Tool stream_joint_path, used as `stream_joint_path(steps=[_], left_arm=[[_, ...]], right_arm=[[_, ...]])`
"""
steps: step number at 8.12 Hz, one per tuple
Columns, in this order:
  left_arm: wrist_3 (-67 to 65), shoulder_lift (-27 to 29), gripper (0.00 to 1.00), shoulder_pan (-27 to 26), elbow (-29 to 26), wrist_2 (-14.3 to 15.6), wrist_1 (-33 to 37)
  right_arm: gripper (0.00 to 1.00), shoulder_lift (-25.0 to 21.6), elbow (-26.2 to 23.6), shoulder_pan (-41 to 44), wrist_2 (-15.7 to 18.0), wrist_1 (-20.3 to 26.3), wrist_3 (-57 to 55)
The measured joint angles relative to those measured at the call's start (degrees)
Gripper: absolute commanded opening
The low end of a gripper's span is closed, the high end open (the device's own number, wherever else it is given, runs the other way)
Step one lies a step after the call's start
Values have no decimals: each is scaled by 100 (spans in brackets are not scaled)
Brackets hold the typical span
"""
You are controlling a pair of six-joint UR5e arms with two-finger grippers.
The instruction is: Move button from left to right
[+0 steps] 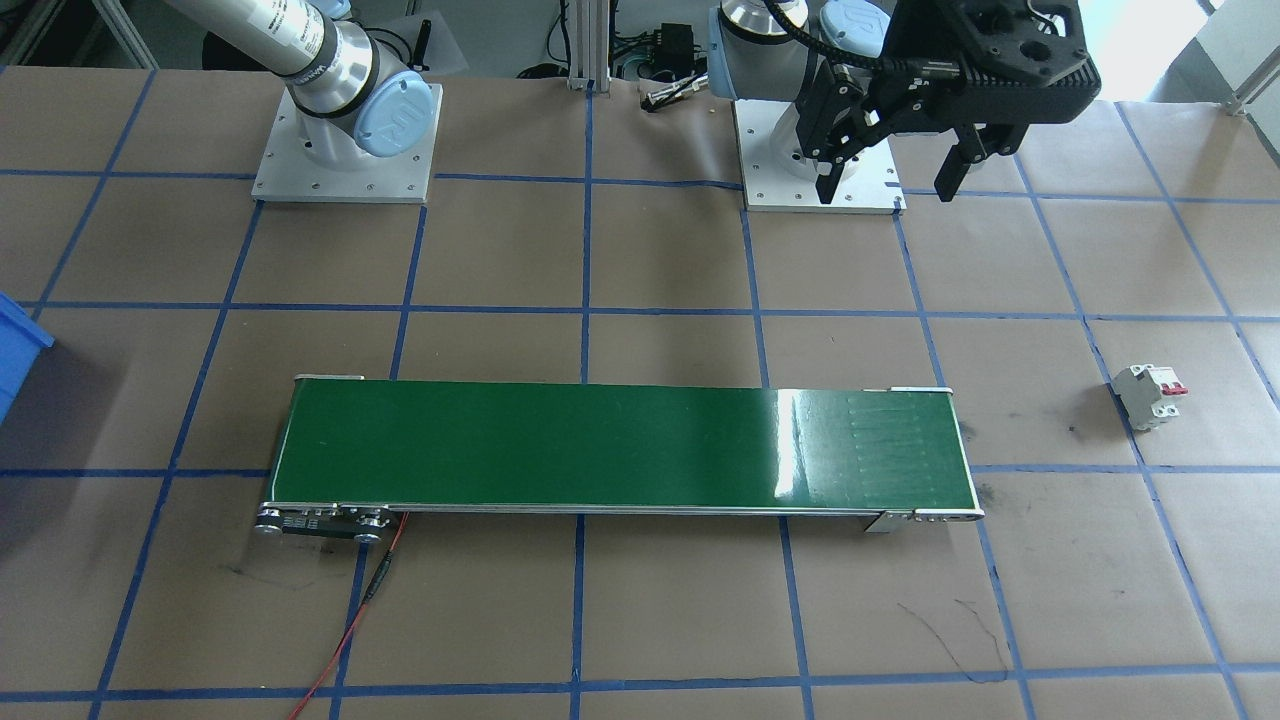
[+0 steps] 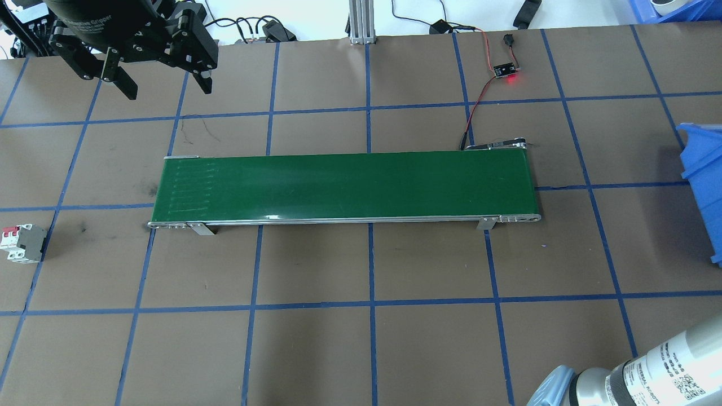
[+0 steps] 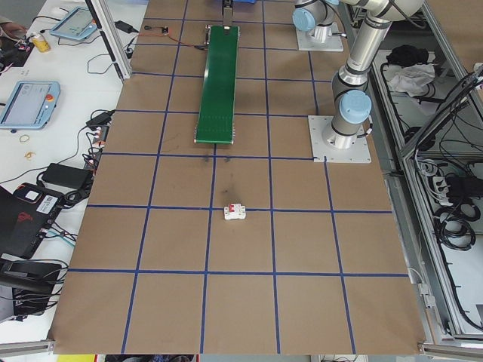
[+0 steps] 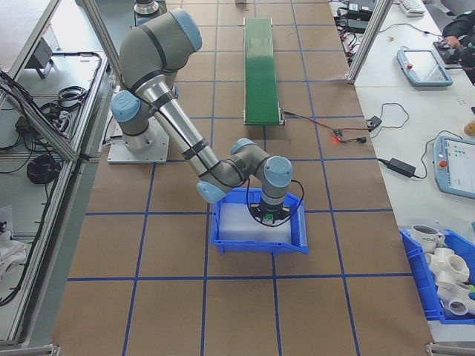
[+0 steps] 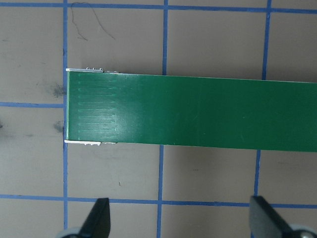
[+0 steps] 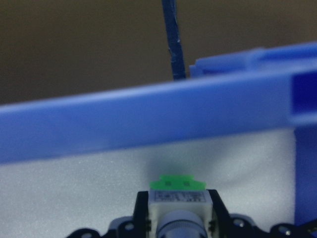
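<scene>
The button (image 6: 177, 198), with a white body and light-green base, fills the bottom centre of the right wrist view. My right gripper (image 6: 178, 210) is shut on it, with black pads tight against both sides. Gripper and button hang inside the blue bin (image 4: 223, 245), just above its white floor. In the exterior right view the right gripper (image 4: 267, 212) points straight down into the bin. My left gripper (image 2: 168, 90) stands open, high over the table's left side, with nothing between its fingers. It also shows in the front view as the left gripper (image 1: 888, 185).
A green conveyor belt (image 2: 344, 186) lies across the table's middle. A white circuit breaker with red levers (image 2: 22, 242) sits at the far left. A small board with a red light (image 2: 506, 70) and wires lie behind the belt. The bin's wall (image 2: 702, 186) stands at the right edge.
</scene>
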State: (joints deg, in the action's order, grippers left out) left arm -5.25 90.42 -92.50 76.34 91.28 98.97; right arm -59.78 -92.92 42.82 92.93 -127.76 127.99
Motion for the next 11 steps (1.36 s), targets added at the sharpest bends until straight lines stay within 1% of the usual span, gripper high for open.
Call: stream_joint_path(steps=[1,2,3,4,6,7,9,10,11], left_arm=[[4,-19,100,1,9,12,4],[21,-23,100,2,14,16,6],[26,-2,100,0,11,6,-7],[34,-15,100,-1,11,8,-8],[43,-21,100,1,15,36,-4],[43,-31,100,4,16,43,-4],[42,-31,100,7,14,34,-4],[42,-36,100,6,13,40,-2],[42,-29,100,5,15,46,-1]], right_arm=[[75,-9,-13,-2,-5,-11,60],[75,-89,-20,-6,-18,11,78],[79,-252,-27,-8,-29,75,40],[83,-491,-35,-9,-39,270,-114],[95,-1083,-37,-10,-48,916,-638],[100,-1455,-39,6,-49,1418,-1116],[100,-2283,-38,164,-61,2674,-2898],[100,-2594,-15,410,-65,3092,-3845],[100,-2799,23,776,-73,3302,-4762]])
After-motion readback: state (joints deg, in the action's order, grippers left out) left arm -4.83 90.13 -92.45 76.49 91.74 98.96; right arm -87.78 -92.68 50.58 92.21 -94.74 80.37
